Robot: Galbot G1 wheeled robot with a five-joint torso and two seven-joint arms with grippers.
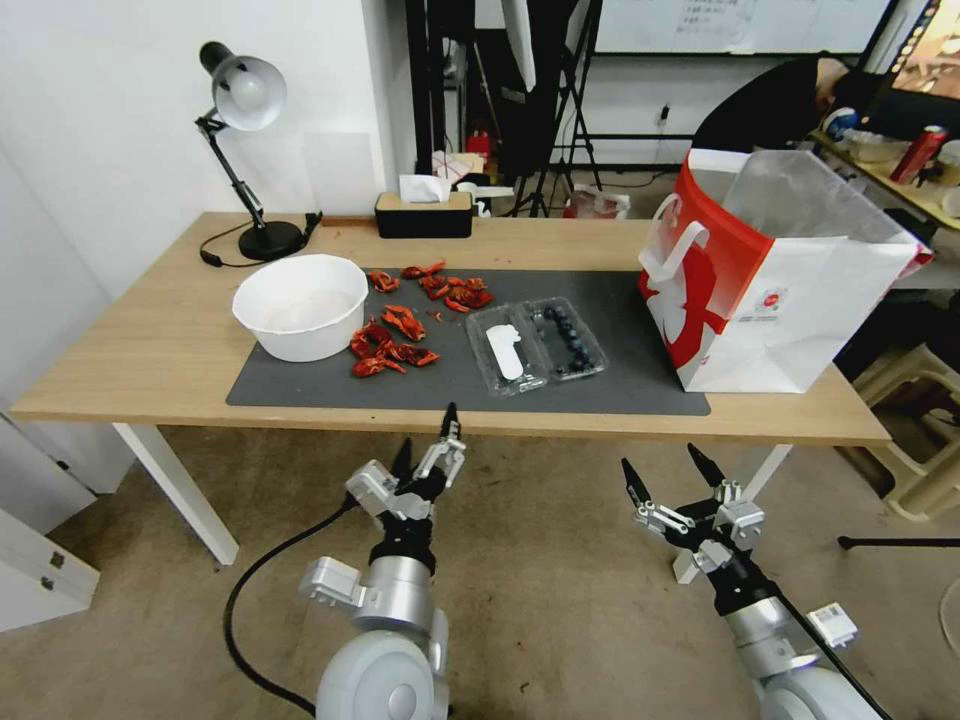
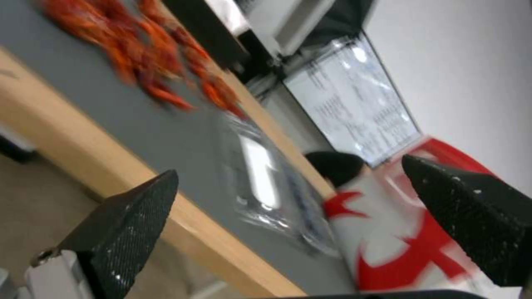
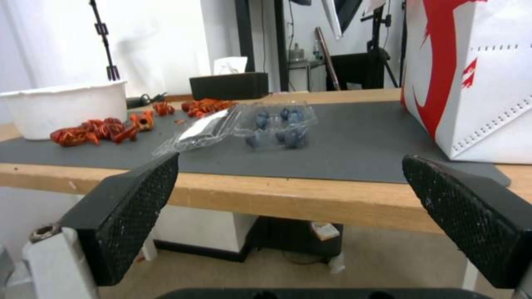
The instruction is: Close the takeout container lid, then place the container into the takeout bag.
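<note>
Head view: the takeout container [image 1: 568, 340] lies open on the grey mat [image 1: 640, 385], blueberries in its half, the lid [image 1: 503, 350] flat beside it on the robot's left, label up; the takeout bag [image 1: 790, 300] stands upright at the mat's right end, mouth open, well apart from the container; a white bowl [image 1: 300, 305] and red scraps [image 1: 395, 335] sit to the left. Left gripper [image 1: 428, 462] is in front of the table's front edge, fingers apart, holding nothing; right gripper [image 1: 675, 475] likewise, low and off the table, spread wide, empty.

Left wrist view: both black fingers [image 2: 130, 224] stand far apart; between them the clear lid [image 2: 260, 174] shows blurred, the bag's red print [image 2: 421, 249] past it.

Right wrist view: fingers [image 3: 127, 211] wide, nothing between them; container [image 3: 277, 122] and lid [image 3: 202, 128] lie ahead on the mat, bag [image 3: 488, 83] just to one side.

Risks, as judged: thin clear plastic may skid on the mat when the lid is pushed, as nothing pins the base; a tilted lift could spill berries if the lid fails to latch; the bag could tip if its rim is knocked.
</note>
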